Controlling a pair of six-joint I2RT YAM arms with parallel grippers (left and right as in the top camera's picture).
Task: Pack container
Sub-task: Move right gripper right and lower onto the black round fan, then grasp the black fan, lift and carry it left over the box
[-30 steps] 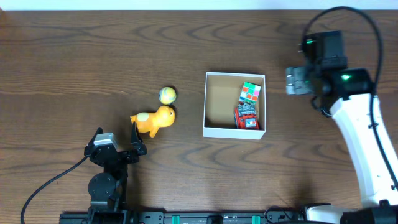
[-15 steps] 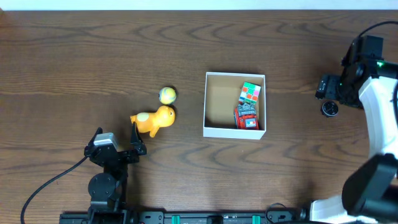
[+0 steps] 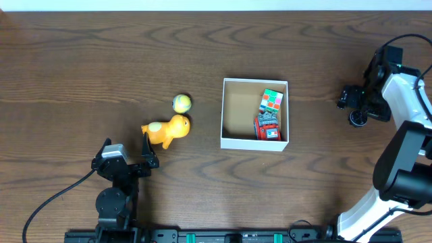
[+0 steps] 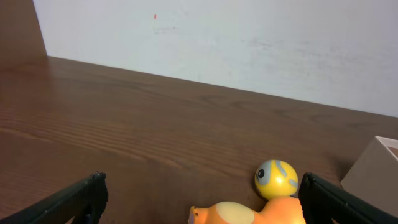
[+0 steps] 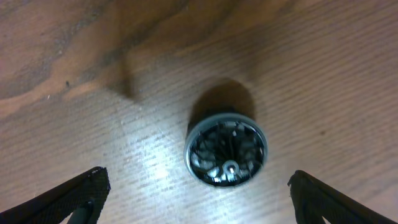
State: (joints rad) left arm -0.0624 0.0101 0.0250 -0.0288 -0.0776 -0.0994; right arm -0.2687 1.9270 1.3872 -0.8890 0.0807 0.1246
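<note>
A: How is the right pincer point(image 5: 196, 186) set?

B: Its fingers point(image 5: 81, 196) are spread wide apart and nothing is clamped. A small round disc with a grey rim and dark spoked middle point(image 5: 227, 148) lies flat on the brown wooden table point(image 5: 323, 74), just beyond the fingertips.

A: And the left pincer point(image 4: 202, 202)?

B: It is also spread and empty. An orange plastic animal toy point(image 4: 249, 214) and a small yellow ball point(image 4: 276, 179) lie just ahead of it.

A: Where is the container?

B: The square white-walled box with a brown cardboard floor point(image 3: 235, 111) sits at the centre of the overhead frame, well apart from the disc at the right edge. A multicoloured puzzle cube point(image 3: 272, 101) and a red toy vehicle point(image 3: 267, 126) lie in its right half.

A: How should the grasp be made?

B: The disc should be centred between the fingers and the rim bracketed low. It should be clamped gently, since it may well slip. The box's bare left half is best aimed for.
</note>
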